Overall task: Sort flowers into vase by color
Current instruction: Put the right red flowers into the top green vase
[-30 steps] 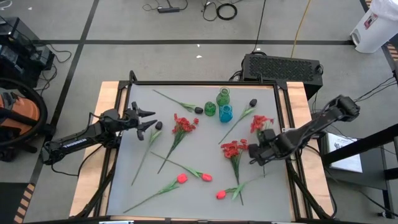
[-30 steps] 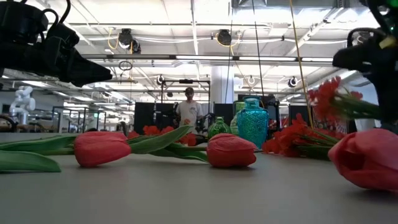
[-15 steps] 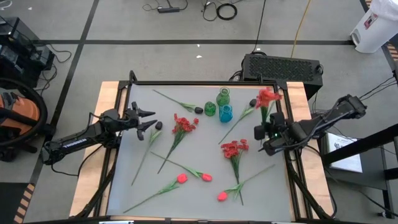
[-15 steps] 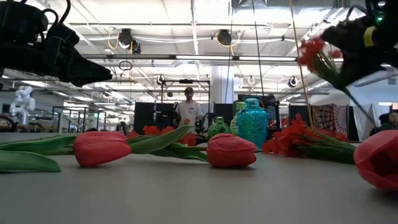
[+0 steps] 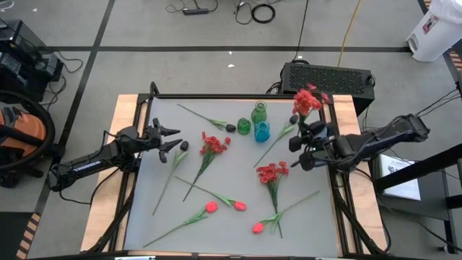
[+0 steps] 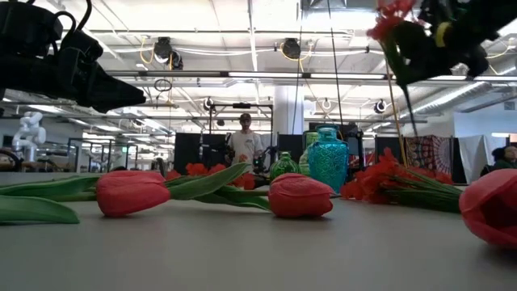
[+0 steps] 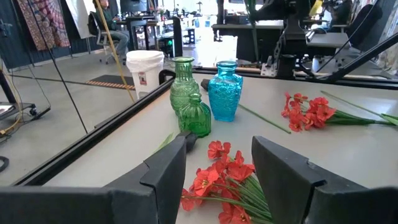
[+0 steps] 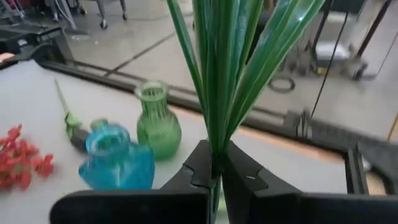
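High view shows the right gripper point(image 5: 306, 148) clamped tight on the green stems of a red clustered artificial flower point(image 5: 306, 102), lifted off the grey table point(image 5: 231, 209), its blossoms over the far right edge near the three glass vases: a tall green one point(image 5: 259, 113), a squat green one point(image 5: 244, 126) and a blue one point(image 5: 262, 131). Other red clusters, tulip buds and dark buds lie scattered on the table. The left gripper point(image 5: 172, 139) hangs partly open over the table's left side.

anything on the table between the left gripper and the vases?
High view: one red clustered flower lies between the left gripper and the vases. The left wrist view shows it just past the gripper too.
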`<state>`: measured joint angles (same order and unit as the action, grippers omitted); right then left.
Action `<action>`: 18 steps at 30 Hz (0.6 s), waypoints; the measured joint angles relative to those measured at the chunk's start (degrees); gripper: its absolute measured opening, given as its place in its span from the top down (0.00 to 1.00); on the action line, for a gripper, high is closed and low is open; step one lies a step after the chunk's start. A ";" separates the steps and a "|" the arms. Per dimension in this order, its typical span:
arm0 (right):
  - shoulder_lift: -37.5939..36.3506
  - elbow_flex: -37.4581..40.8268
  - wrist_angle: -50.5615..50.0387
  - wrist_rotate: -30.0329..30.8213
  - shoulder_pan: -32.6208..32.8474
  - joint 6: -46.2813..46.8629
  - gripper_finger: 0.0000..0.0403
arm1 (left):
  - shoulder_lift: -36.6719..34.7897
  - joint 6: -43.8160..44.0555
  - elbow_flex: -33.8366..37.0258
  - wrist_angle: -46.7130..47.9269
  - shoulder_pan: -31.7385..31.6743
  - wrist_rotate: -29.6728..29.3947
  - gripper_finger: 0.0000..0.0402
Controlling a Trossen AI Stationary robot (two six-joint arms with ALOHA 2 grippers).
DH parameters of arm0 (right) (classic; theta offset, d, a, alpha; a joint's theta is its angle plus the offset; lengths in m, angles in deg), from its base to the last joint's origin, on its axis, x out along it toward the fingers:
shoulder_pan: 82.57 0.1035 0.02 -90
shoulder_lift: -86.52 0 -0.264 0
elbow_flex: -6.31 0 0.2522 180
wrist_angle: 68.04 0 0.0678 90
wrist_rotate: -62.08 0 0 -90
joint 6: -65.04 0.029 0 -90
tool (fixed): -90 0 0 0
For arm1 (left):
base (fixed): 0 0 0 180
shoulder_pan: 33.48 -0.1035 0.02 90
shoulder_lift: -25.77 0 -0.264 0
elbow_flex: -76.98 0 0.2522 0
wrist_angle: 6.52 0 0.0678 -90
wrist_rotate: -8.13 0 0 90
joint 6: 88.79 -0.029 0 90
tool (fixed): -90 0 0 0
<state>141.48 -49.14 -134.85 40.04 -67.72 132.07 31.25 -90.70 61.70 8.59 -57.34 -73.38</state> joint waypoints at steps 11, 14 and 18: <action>-0.22 0.00 39.09 -10.97 -15.60 -47.31 0.98 | 0.02 0.02 -0.01 0.00 -0.02 0.00 0.52; -0.22 0.00 46.54 -18.71 -20.81 -55.23 0.98 | 0.02 0.02 0.00 0.00 -0.02 0.00 0.52; -0.22 0.00 53.58 -27.02 -26.97 -61.83 0.98 | 0.01 0.00 0.00 0.00 -0.02 -0.01 0.52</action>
<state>141.26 -49.14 -81.27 13.01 -94.69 70.24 31.26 -90.70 61.70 8.59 -57.36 -73.39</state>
